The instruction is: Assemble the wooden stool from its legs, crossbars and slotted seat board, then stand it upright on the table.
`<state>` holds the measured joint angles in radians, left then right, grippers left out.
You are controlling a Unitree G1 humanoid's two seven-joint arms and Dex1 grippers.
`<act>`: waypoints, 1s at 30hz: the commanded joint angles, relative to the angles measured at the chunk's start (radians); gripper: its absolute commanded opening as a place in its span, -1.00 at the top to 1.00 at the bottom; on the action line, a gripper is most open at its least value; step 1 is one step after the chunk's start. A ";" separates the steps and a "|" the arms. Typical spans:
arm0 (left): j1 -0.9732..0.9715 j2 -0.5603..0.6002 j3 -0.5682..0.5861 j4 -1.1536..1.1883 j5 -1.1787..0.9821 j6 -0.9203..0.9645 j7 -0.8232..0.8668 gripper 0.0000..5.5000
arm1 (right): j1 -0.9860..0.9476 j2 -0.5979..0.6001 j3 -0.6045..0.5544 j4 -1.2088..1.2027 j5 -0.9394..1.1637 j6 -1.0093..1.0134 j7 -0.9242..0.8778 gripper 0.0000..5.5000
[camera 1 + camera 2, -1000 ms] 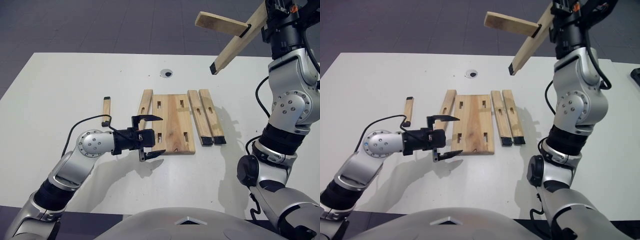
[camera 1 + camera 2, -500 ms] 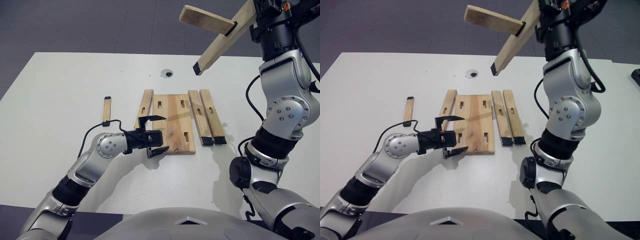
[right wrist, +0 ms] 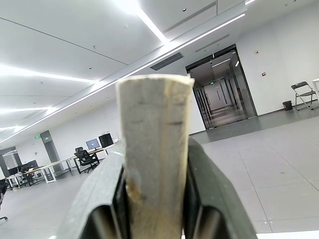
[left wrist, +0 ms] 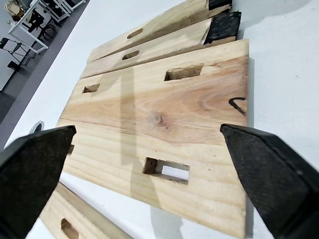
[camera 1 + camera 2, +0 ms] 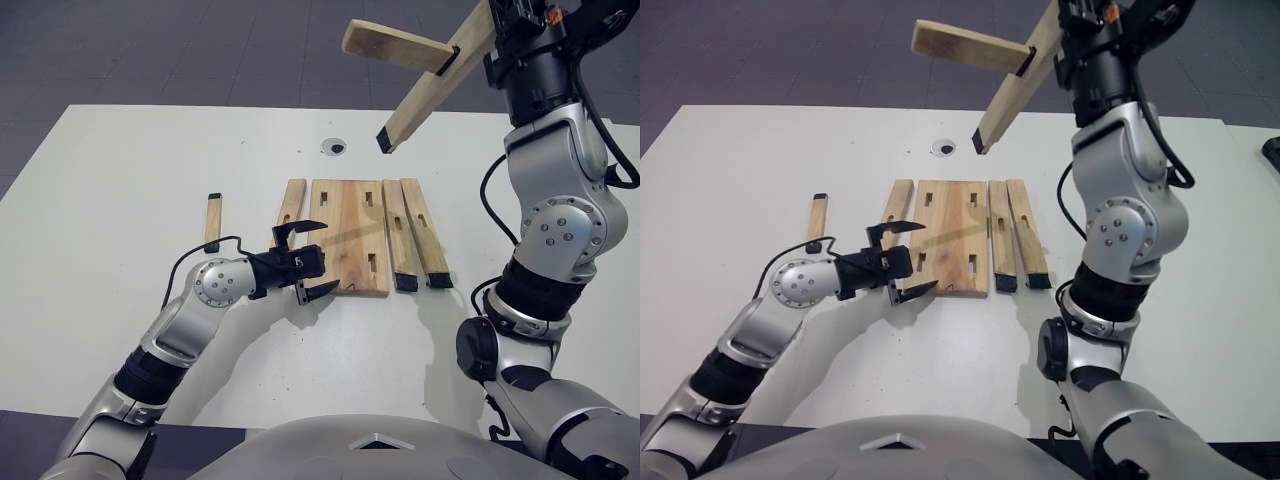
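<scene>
We're over a white table [image 5: 120, 180] with a small round cable hole [image 5: 334, 147] near its far edge and dark grey tiled floor beyond. The right wrist view looks into a bright office with strip lights on the ceiling. Flat on the table lies the pale rectangular wooden seat board with four slots [image 5: 348, 235]. Just beside its right edge lie two slotted wooden legs with black feet [image 5: 396, 235], side by side. A slimmer slotted wooden bar [image 5: 290, 205] lies along the board's left edge, and a short black-tipped wooden crossbar [image 5: 212, 220] sits well apart on the left. Now the tools: the left gripper [image 5: 303, 262] is low at the board's near left corner with its jaws spread wide. In its wrist view the black fingers [image 4: 35, 164] frame the board's width, and we can't tell whether either touches the wood. Up high on the right, the right gripper [image 3: 152, 209] is clamped tight on a long black-footed wooden leg [image 5: 440, 85]. That leg angles down over the table's far edge, with a flat wooden crossbar [image 5: 395, 47] slotted into it and jutting out to the left.
</scene>
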<state>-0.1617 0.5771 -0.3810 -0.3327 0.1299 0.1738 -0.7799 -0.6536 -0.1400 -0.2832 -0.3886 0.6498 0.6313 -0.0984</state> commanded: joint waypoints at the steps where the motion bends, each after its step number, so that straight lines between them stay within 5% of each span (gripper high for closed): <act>1: 0.018 0.039 0.001 -0.062 -0.029 0.020 -0.060 -0.96 | 0.023 0.010 -0.001 -0.026 -0.002 -0.009 -0.016 0.64; 8: 0.003 0.053 -0.073 0.019 0.108 -0.064 -0.042 -0.96 | 0.014 0.024 0.000 -0.010 0.013 -0.021 -0.017 0.64; 30: -0.186 -0.226 -0.075 0.332 0.224 -0.086 0.176 -0.96 | 0.033 0.017 0.040 0.012 -0.053 -0.088 0.013 0.64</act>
<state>-0.3184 0.3672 -0.4732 -0.0082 0.3574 0.0847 -0.6212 -0.6270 -0.1157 -0.2417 -0.3742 0.6047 0.5515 -0.0901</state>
